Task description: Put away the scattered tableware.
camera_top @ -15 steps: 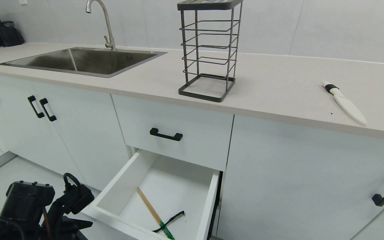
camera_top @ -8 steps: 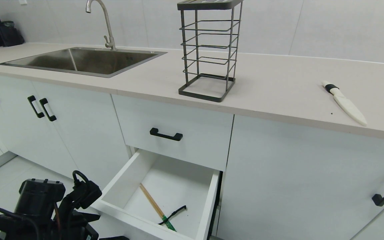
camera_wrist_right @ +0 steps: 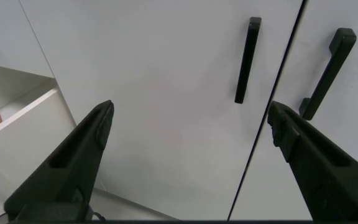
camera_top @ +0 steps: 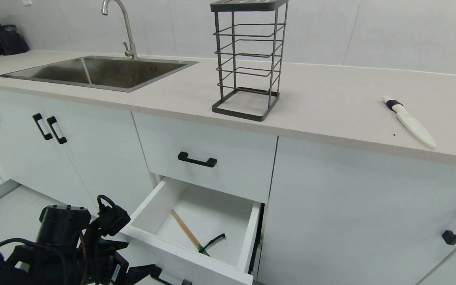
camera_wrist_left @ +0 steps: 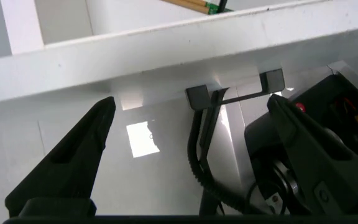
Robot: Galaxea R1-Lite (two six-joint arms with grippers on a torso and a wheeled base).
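Left gripper (camera_wrist_left: 191, 106) wide open, facing handle (camera_wrist_left: 238, 93) of open drawer (camera_top: 247, 237); right gripper (camera_wrist_right: 191, 112) wide too, facing cabinet doors (camera_wrist_right: 166, 74). Head view: chopsticks (camera_top: 184, 232) in drawer, knife (camera_top: 409, 122) on counter (camera_top: 331, 99).

We see the left pincer (camera_wrist_left: 191, 102) with fingers (camera_wrist_left: 73, 155) spread wide. Black drawer handle (camera_wrist_left: 241, 95) sits at frame centre in the gap, not gripped. White drawer front (camera_wrist_left: 135, 46) spans behind it, a chopstick (camera_wrist_left: 191, 3) end shows just past its edge, and there's glossy floor (camera_wrist_left: 148, 180) under the drawer.
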